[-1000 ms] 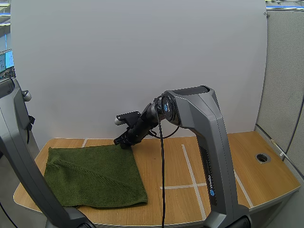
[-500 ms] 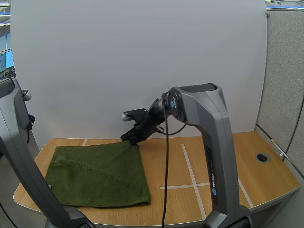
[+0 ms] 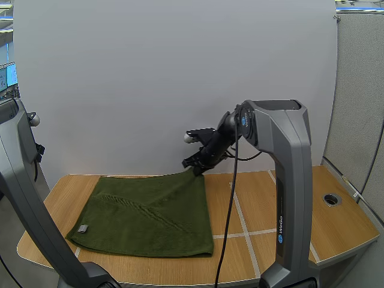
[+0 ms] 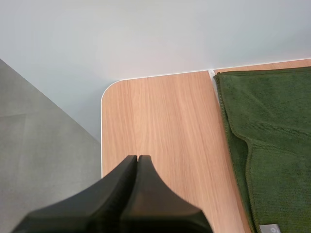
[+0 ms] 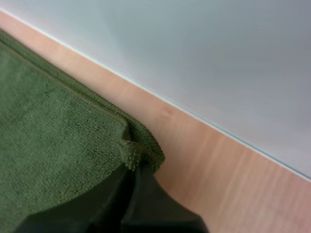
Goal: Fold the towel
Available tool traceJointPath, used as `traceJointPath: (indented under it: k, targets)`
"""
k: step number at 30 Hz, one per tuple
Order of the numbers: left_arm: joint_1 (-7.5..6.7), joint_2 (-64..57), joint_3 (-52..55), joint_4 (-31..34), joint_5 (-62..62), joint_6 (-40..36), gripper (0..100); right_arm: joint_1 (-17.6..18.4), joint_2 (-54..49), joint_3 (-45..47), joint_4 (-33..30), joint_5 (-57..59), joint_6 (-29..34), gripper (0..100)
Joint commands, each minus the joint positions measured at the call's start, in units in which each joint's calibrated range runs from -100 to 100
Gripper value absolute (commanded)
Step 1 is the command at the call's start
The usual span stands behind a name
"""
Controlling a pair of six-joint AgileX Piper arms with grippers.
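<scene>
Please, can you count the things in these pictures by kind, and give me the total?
Towel: 1
Table: 1
Robot arms: 2 (left arm, right arm)
Total: 4

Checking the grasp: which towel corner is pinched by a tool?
The far right corner of the towel, in the right tool; the others lie free on the table.

grey angular right arm [image 3: 282, 174], round blue badge [image 3: 245, 120], white lettering [image 3: 279, 225], black left fingers [image 4: 121, 189]
</scene>
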Motion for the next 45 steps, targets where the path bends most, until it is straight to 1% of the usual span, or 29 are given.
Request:
traceJointPath:
  k: [1, 4, 10, 24, 30, 32, 33, 34, 36, 37, 39, 40, 45]
  targets:
    - [-0.12, -0.66, 0.13, -1.71, 0.3, 0.82, 0, -1.22, -1.03, 2.25, -6.89, 1.52, 2.35, 0]
    - [-0.12, -0.66, 0.13, -1.71, 0.3, 0.82, 0, -1.46, -1.03, 4.09, -8.81, -0.86, 2.55, 0]
    - [-0.12, -0.66, 0.13, -1.71, 0.3, 0.82, 0, -2.26, -1.03, 5.18, -10.08, -3.14, 2.55, 0]
    - [-0.15, -0.66, 0.13, -1.71, 0.3, 0.6, 0, -6.99, -1.03, 5.18, -11.5, -3.25, 2.55, 0]
    - [-0.15, -0.66, 0.13, -1.71, 0.3, 0.43, 0, -7.24, -1.03, 5.18, -11.12, -1.19, 2.55, 0]
    - [-0.15, -0.66, 0.13, -1.71, 0.3, 0.43, 0, -7.24, -1.03, 5.18, -11.12, -0.99, 2.55, 15]
    - [-0.15, -0.66, 0.13, -1.71, 0.3, 0.43, 0, -7.24, -1.18, 5.18, -11.12, -0.68, 2.55, 33]
    - [-0.15, -0.66, 0.13, -1.71, 0.3, 0.43, 0, -7.24, -1.5, 5.18, -11.12, -0.51, 2.55, 48]
    - [-0.15, -0.66, 0.13, -1.71, 0.3, 0.43, 0, -7.24, -2.51, 5.18, -11.12, -0.27, 2.99, 89]
    - [-0.15, -0.66, 0.13, -1.71, 0.3, 0.43, 0, -7.24, -3.09, 5.18, -11.12, -0.02, 3.24, 100]
    - [-0.15, -0.66, 0.13, -1.61, 0.3, 0.43, 0, -7.24, -4.29, 5.18, -11.12, 0.7, 3.33, 100]
    - [-0.15, -0.66, 0.13, -1.61, 0.3, 0.43, 0, -7.24, -6.61, 5.18, -11.12, 2.89, 3.33, 100]
    - [-0.15, -0.66, 0.53, -1.61, 0.3, 1.31, 0, -7.24, -11.32, 5.18, -11.12, 11.21, 3.33, 100]
